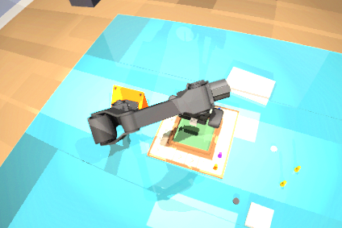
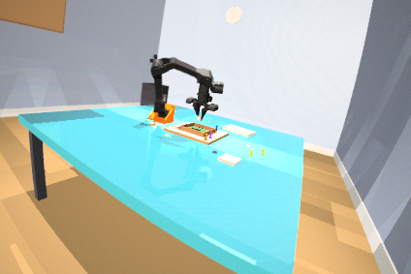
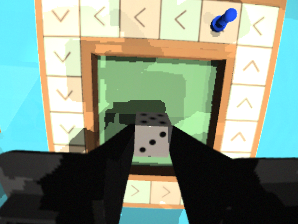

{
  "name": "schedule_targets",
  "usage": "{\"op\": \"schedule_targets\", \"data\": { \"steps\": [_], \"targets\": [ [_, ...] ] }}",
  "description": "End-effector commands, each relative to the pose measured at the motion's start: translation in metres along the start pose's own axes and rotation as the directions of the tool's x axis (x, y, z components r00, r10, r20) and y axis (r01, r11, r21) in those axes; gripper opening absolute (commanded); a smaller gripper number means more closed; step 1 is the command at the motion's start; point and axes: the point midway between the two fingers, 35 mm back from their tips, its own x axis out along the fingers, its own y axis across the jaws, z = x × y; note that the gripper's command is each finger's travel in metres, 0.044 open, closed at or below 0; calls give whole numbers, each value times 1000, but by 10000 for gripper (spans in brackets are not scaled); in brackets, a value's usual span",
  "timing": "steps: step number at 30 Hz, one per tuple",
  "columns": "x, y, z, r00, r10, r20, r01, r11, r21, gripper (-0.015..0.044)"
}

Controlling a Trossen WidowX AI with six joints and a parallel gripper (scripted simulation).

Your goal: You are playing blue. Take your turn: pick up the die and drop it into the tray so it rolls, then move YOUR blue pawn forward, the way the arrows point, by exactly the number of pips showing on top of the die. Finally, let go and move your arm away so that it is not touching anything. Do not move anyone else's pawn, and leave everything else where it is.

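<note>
Turquoise worktop (image 1: 81, 181) carrying the game board (image 1: 226, 141), its green tray (image 3: 160, 85) framed by arrow squares. Above the tray, claw (image 3: 152, 145) clamped partway shut on the die (image 3: 151, 134) — pinched by two opposite flat faces, pips facing the wrist camera. Likely light, rigid and smooth-sided, so prone to slipping unless gripped squarely; should bounce on release. Blue pawn (image 3: 223, 21) waiting on the track — small, tippy, best grasped low.

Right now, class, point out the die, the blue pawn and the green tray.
die (image 3: 151, 138), wrist view, on its pipped front face.
blue pawn (image 3: 223, 20), wrist view, on its stem.
green tray (image 3: 150, 82), wrist view, on its bare floor.
</note>
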Motion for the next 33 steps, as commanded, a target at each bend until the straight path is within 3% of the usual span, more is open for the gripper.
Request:
{"op": "schedule_targets", "data": {
  "steps": [1,9,18,22,28,33],
  "targets": [
    [4,4,-1,992,35,122,-34,999,-5,0],
    [8,6,1,924,48,380,-43,999,-21,0],
    [7,4,1,780,-28,625,49,999,-16,0],
    [5,3,0,767,-37,640,60,998,-14,0],
    [-40,-3,-21,767,-37,641,60,998,-14,0],
    [-39,-1,-21,767,-37,641,60,998,-14,0]
  ]
}}
